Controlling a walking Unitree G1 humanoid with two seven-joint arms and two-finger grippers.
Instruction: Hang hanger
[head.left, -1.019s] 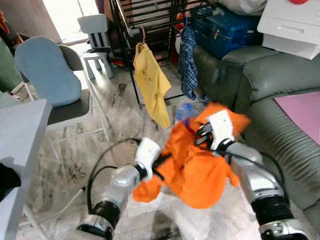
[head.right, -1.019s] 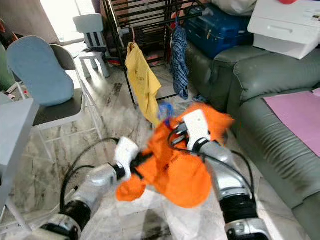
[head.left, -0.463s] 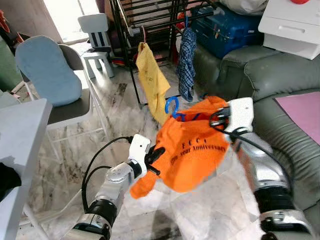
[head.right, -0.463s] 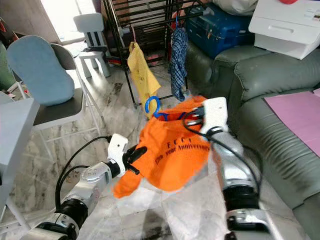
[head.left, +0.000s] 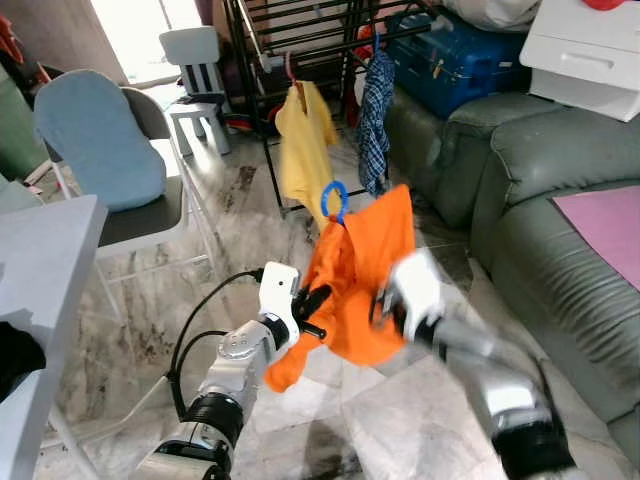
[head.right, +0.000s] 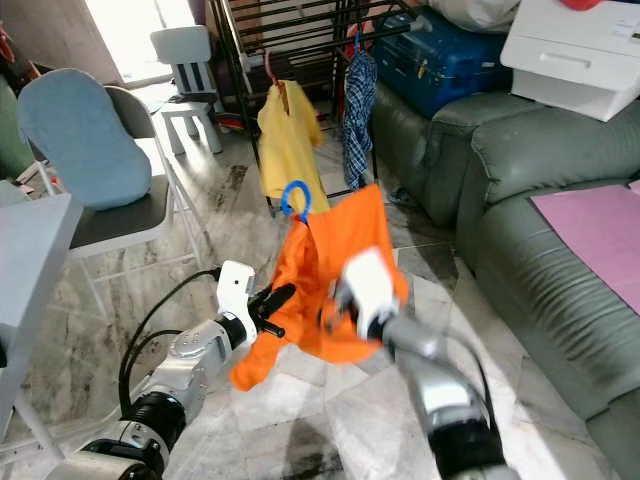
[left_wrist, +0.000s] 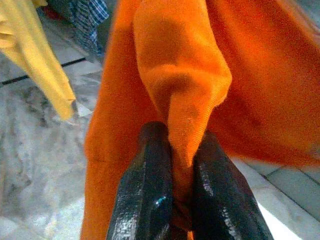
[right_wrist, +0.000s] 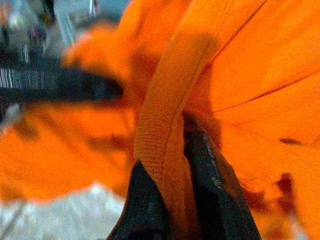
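Left eye view: the orange shirt on its blue hanger hangs in mid-air above the marble floor, before the black rack. The left gripper has its jaws pinching a fold of the shirt; the right gripper has its jaws pinching a ribbed edge. A yellow shirt hangs on the rack.

The right gripper, raised at the orange T-shirt's shoulder half a second ago, has dipped slightly and moved closer to the left gripper, blurred with motion. The garment, spread wide between both arms earlier, now hangs narrow and bunched, its blue hanger hook lifted higher toward the yellow shirt.
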